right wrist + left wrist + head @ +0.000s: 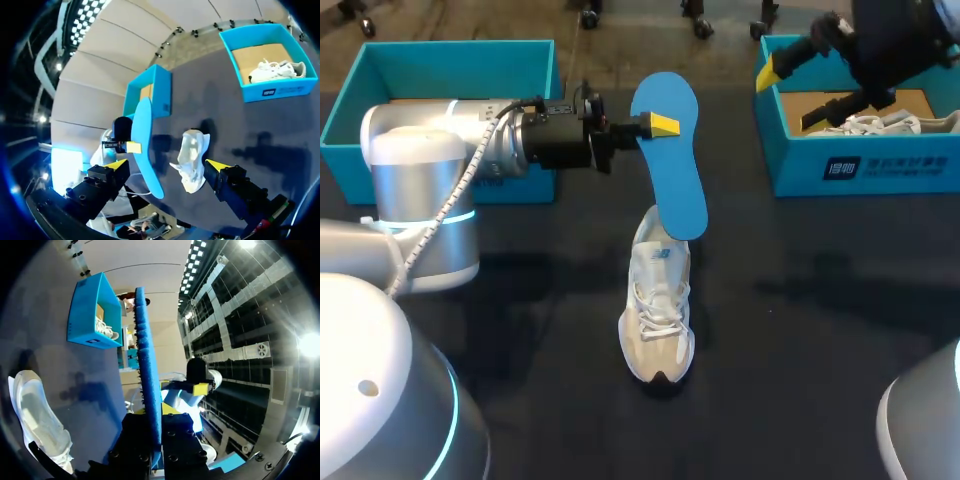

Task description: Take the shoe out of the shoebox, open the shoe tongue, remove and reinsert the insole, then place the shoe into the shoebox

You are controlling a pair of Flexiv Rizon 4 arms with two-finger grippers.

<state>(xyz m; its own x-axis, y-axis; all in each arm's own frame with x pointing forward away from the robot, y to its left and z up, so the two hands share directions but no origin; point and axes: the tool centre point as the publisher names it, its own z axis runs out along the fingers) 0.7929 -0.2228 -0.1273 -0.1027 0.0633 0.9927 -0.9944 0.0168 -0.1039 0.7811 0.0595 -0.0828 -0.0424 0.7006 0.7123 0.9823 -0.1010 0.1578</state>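
Observation:
A white shoe (658,305) stands on the dark table near the middle, toe toward the front. Above its heel hangs a blue insole (672,150), held edge-on by my left gripper (658,125), which is shut on the insole's upper part. In the left wrist view the insole (148,375) runs straight out from between the fingers, with the shoe (37,420) off to one side below. My right gripper (775,68) is open and raised over the right blue shoebox (865,165), which holds a second white shoe (880,124). Its view shows the insole (145,145) and shoe (192,160) between its spread fingers, far ahead.
An open blue shoebox (440,70) stands at the back left behind my left arm. The right shoebox (270,55) sits at the back right. Dark table surface (800,330) lies bare around the shoe.

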